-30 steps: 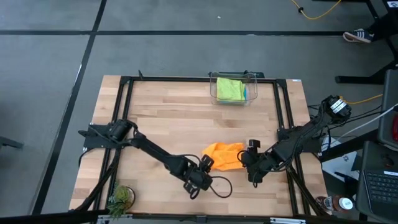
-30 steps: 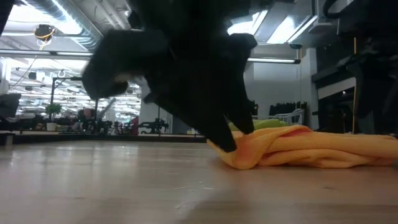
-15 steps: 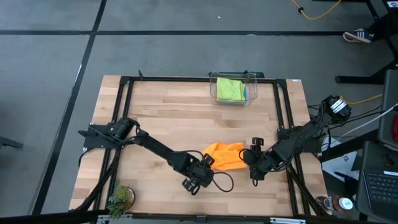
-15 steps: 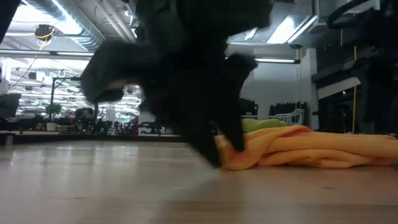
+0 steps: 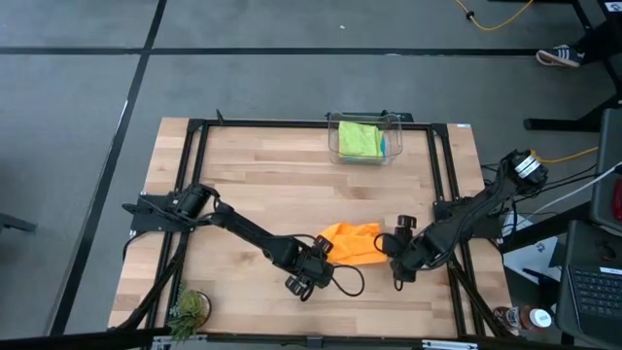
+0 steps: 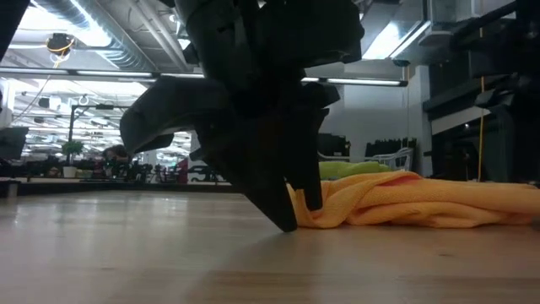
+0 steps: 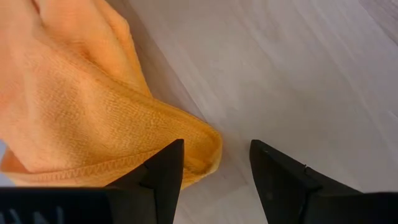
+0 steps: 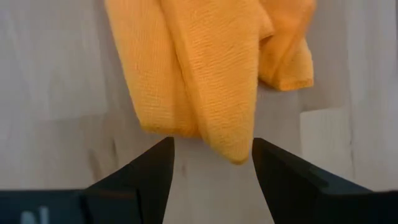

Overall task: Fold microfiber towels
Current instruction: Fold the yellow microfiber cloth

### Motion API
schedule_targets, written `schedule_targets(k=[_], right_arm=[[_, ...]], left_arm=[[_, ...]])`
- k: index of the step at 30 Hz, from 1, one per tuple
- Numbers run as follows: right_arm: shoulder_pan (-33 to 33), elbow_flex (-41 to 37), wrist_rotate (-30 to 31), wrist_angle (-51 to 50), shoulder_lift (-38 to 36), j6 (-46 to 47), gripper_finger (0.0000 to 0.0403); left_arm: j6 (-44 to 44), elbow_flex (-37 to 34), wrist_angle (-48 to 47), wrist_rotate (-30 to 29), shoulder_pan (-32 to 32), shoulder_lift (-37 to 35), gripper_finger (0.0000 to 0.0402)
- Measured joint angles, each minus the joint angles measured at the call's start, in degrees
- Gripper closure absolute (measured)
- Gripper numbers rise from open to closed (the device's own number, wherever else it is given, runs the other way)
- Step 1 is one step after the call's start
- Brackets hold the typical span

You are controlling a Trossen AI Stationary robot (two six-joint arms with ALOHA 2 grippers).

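At opposite ends of the orange towel point(image 5: 352, 242), both grippers' fingers point(image 7: 163, 171) stand open, ungrasping.

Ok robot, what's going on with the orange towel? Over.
Left gripper open at the orange towel corner. Right gripper open at its other end. Towel bunched on the table, unfolded. Nothing in the way.

Light wood butcher-block table point(image 5: 253, 185) sitting inside a black metal frame point(image 5: 194, 156). Crumpled orange microfiber towel point(image 5: 352, 241) lying on it toward the near edge, right of centre. Clear plastic bin point(image 5: 364, 139) resting at the far edge. Small green plant point(image 5: 187, 309) sitting at the near-left corner.
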Motion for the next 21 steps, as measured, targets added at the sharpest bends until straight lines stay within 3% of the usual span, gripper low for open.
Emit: schedule_targets(k=[8,14,21], right_arm=[[-0.65,0.00,3.88,-0.05,3.73,-5.15,0.0183],[-1.25,0.00,3.46,-0.01,6.98,-5.25,0.0185],[-1.24,-0.02,3.44,-0.06,8.28,-3.66,0.0224]], left_arm=[[-0.17,0.00,-0.04,0.02,0.00,0.00,0.0225],[-0.17,0.00,-0.04,0.03,0.00,0.00,0.0225],[-1.70,-0.02,-0.07,0.05,0.00,0.00,0.0225]])
